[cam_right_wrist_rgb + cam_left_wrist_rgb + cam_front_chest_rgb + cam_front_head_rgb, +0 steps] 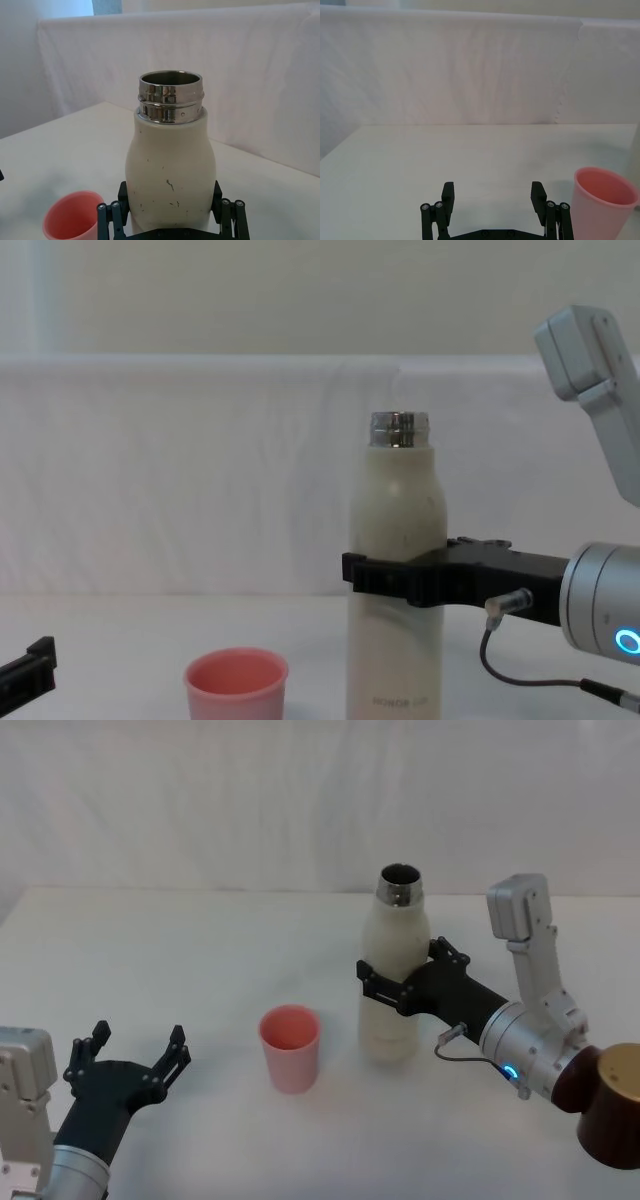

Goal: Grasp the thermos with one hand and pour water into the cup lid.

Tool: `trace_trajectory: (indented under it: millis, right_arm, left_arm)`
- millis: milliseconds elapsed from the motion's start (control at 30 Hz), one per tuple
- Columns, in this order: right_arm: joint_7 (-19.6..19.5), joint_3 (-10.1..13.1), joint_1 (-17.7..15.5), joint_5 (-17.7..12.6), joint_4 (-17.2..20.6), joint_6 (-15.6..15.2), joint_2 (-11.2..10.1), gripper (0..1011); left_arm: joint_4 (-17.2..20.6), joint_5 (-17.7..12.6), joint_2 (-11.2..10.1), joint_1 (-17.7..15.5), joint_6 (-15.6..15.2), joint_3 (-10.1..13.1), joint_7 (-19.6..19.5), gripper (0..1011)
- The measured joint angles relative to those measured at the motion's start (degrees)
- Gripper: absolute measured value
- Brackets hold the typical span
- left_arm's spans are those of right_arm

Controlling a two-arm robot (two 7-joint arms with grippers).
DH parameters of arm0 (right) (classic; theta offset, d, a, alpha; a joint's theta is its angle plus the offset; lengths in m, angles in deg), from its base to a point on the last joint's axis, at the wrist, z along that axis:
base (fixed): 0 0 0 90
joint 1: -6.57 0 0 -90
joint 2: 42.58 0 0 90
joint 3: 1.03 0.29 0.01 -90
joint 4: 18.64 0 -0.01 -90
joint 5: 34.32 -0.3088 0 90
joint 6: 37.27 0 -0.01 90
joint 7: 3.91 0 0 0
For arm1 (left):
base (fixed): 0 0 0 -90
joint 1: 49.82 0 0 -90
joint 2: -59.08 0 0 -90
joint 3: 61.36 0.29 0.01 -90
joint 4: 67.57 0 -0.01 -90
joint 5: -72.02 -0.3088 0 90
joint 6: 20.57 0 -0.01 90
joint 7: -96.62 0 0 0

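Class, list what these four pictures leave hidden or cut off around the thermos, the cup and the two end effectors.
- Thermos contents: the steel neck is open, but its inside is dark in the head view.
- Thermos base: cut off by the chest view's lower edge, and hidden behind the right end effector in the right wrist view.
- Cup lid bottom: cut off in the left wrist and chest views.
- Left end effector: open, parked near-left.

Head looks down, chest level; both share thermos and cup lid; wrist views close.
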Motion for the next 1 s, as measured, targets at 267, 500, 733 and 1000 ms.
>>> trace_trajectory:
  millis: [267,500,733,1000]
  right_arm:
    - [-0.8,-1.1,0.4,-0.9,-0.8,0.7,-0.5,957]
    - [-1.5,-2.0,0.6,-1.8,-1.2,1.2,-1.0,957]
    - [-2.1,-2.8,0.6,-2.7,-1.6,1.7,-1.4,957]
    - [-2.8,-3.6,0.7,-3.4,-1.9,2.0,-2.0,957]
  left_arm:
    - [0.0,0.0,0.0,0.0,0.0,0.0,0.0,1001]
    - [0.0,0.0,0.0,0.0,0.0,0.0,0.0,1001]
    - [0.0,0.0,0.0,0.0,0.0,0.0,0.0,1001]
    - [0.0,0.0,0.0,0.0,0.0,0.0,0.0,1001]
